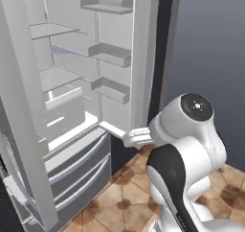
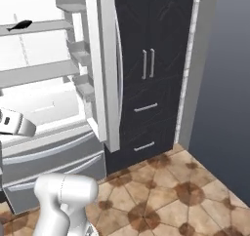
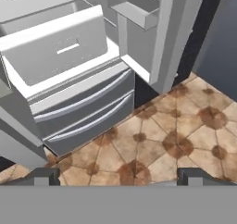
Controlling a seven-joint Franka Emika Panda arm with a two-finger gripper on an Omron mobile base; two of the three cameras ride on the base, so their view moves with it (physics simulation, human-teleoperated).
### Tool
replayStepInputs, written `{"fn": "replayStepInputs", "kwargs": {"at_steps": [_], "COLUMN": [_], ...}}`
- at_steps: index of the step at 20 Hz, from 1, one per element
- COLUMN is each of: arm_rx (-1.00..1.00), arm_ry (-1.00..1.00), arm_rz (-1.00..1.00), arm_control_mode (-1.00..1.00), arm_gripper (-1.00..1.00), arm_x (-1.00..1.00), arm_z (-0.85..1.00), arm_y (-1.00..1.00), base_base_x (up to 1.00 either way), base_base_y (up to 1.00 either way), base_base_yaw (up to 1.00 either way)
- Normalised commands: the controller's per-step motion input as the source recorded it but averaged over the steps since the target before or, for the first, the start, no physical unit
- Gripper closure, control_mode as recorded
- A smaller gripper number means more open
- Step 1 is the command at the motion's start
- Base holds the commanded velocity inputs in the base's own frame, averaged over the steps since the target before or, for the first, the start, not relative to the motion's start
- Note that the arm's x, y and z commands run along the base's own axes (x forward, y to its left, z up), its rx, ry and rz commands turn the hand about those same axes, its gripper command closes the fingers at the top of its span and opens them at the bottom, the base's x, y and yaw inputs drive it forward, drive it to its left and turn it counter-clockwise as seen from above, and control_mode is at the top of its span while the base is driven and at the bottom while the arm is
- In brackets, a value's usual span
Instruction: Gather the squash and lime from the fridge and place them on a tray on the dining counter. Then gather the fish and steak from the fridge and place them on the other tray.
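The fridge (image 1: 72, 106) is being faced with its doors standing open; white shelves, door bins and a crisper box are being shown inside, with grey drawers below. A small dark fish (image 2: 20, 25) is being seen lying on an upper shelf, near the left edge of the right base view. No squash, lime or steak is being made out on the shelves in sight; they may be hidden further in or higher up.

The gripper (image 3: 118, 177) is being held with its jaws fully apart and nothing between them, the two fingertips (image 3: 44, 176) being pointed down toward the tiled floor (image 3: 185, 135) in front of the fridge drawers.

Judged step: a reach into the fridge is being set up. For a clean reach, the hand is best being raised and levelled toward the shelves before being moved in, the open door edge and its bins being kept clear of the wrist. The fish is being judged thin and flat, so a low grasp across its body is being advised.
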Motion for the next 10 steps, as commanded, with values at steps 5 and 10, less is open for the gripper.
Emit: {"fn": "replayStepInputs", "kwargs": {"at_steps": [5, 10], "arm_rx": [0.00, 0.00], "arm_ry": [0.00, 0.00], "arm_rz": [0.00, 0.00], "arm_control_mode": [1.00, 1.00], "arm_gripper": [-1.00, -1.00], "arm_x": [0.00, 0.00], "arm_z": [0.00, 0.00], "arm_y": [0.00, 0.00], "base_base_x": [0.55, 0.63], "base_base_y": [-0.22, -0.16], "base_base_yaw": [0.41, 0.40]}}
